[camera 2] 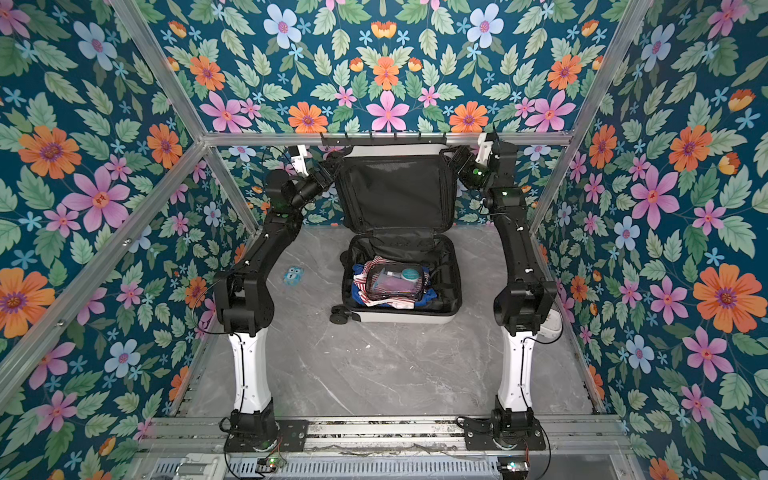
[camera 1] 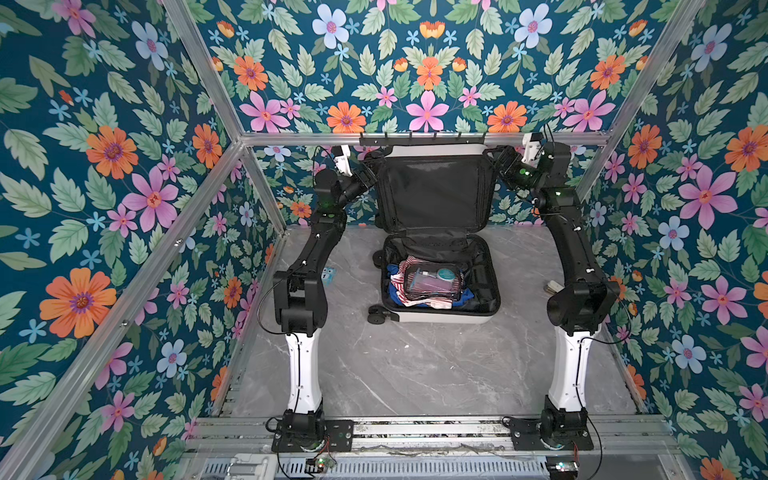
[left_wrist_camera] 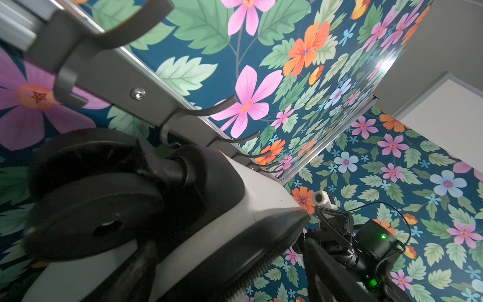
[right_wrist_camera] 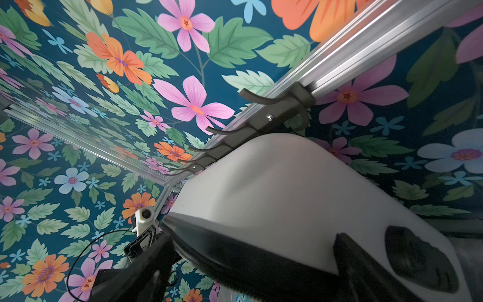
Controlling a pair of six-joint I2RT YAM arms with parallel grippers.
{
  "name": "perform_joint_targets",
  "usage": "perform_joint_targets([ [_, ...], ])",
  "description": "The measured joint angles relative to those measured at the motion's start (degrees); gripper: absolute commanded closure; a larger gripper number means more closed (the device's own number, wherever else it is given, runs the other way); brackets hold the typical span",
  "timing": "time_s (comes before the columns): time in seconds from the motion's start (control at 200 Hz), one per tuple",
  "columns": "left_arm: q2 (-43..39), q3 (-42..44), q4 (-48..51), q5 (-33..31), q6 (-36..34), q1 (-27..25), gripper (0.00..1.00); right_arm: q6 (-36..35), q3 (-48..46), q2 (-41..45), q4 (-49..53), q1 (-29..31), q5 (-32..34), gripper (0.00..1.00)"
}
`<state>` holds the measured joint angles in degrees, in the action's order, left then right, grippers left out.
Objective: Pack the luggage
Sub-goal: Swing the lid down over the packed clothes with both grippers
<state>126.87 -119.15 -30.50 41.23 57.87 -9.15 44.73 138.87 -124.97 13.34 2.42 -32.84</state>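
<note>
Rail [camera 1: 415, 428] at 6 o'clock. Left claw [camera 1: 369, 165], right claw [camera 1: 497, 160] open wide at 12 o'clock by luggage [camera 1: 440, 320] lid [camera 1: 432, 191]; could slam if bumped.

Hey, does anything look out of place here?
A small blue toy lies on the table left of the luggage, outside it, while the pouch and clothes are already inside.
</note>
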Motion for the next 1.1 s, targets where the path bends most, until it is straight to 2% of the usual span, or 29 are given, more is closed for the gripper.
perform_joint_targets([
  [0.185, -3.32, 4.04, -0.46, 0.96, -0.87, -0.09, 0.14, 0.0, -13.27, 7.48, -6.34, 0.02, 0.37, 0.05],
  [0.385, -8.61, 12.98, -4.26, 1.53, -0.83, -0.39, 0.16, 0.2, -25.33, 14.49, -12.7, 0.07, 0.92, 0.05],
  [0.565, -16.11, 25.0, -9.09, 2.1, 0.13, -1.16, 0.16, 0.5, -37.66, 22.45, -17.2, 0.09, 2.1, 0.05],
  [0.76, -28.59, 42.86, -11.04, 2.69, 0.74, -1.9, 0.18, 0.72, -53.4, 33.59, -20.15, 0.33, 3.98, 0.05],
  [0.9, -41.09, 57.31, -3.13, 3.1, -1.16, -2.29, 0.14, -0.22, -63.69, 42.69, -19.3, 0.66, 6.03, 0.04],
  [0.985, -49.27, 64.7, 6.97, 1.05, -4.59, -2.67, 0.12, -1.79, -69.55, 47.74, -17.05, 0.61, 8.59, 0.05],
  [1.1, -58.51, 70.25, 20.41, -2.12, -10.34, -2.82, 0.1, -4.72, -75.28, 53.2, -11.04, 0.55, 12.74, 0.06],
])
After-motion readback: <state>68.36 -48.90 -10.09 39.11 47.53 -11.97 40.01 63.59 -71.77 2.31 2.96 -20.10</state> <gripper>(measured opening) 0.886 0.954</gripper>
